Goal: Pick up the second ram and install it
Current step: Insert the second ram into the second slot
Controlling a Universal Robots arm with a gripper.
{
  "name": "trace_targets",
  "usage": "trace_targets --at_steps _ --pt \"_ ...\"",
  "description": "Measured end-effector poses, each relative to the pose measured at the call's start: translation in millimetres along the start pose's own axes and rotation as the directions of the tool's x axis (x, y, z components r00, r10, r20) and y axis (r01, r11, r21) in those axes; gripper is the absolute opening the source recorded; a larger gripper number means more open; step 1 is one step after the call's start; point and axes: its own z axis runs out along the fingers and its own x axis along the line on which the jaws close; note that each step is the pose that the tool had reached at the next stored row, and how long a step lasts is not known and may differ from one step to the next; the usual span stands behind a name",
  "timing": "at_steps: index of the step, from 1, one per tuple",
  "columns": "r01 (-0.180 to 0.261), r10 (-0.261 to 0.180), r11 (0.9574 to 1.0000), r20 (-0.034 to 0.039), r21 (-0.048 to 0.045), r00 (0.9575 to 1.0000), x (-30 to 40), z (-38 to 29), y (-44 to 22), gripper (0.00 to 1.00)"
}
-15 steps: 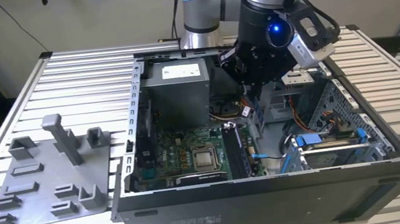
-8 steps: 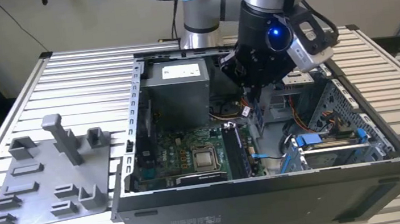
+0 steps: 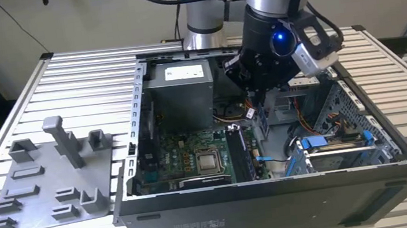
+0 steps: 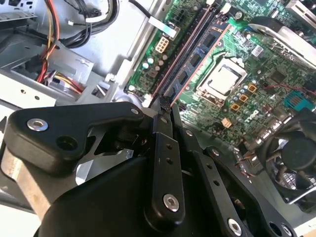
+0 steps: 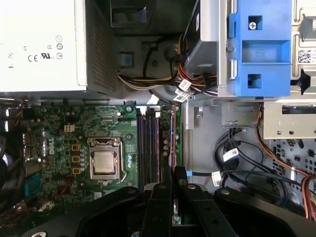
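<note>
STEP: install, carrying the ram to the slots | GRIPPER (image 4: pixel 164 102): clenched on the second ram (image 4: pixel 195 58) | RAM: hanging from the gripper in the air, above the memory slots and to their right on the exterior view | NEED: probably a straight, even press, kept in line with the slot

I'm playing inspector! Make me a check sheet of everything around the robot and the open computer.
Surface: slatted metal table, open computer case lying on it.
Job's things: second ram held up in the gripper, clear of the memory slots; not yet seated.
Clutter: grey fixture plate beside the case, at the exterior view's left.
Grippers: gripper inside the case, shut on the second ram's end.
Cables: coloured bundle by the power supply; black loops on the case floor.
Surroundings: plain wall behind.
</note>
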Motion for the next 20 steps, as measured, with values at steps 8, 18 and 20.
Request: trace_targets --at_steps 8,18,20 --pt "0.000 0.000 1.0000 -0.0013 0.0001 1.0000 -0.4 7.0 -0.3 0.14" --pt "0.008 -0.008 1.0000 -0.0025 -0.0001 1.0000 3.1 24.7 0.1 0.14" --pt "0.020 -0.020 0.9998 -0.0029 -0.0003 0.9998 3.8 28.1 -0.1 0.14"
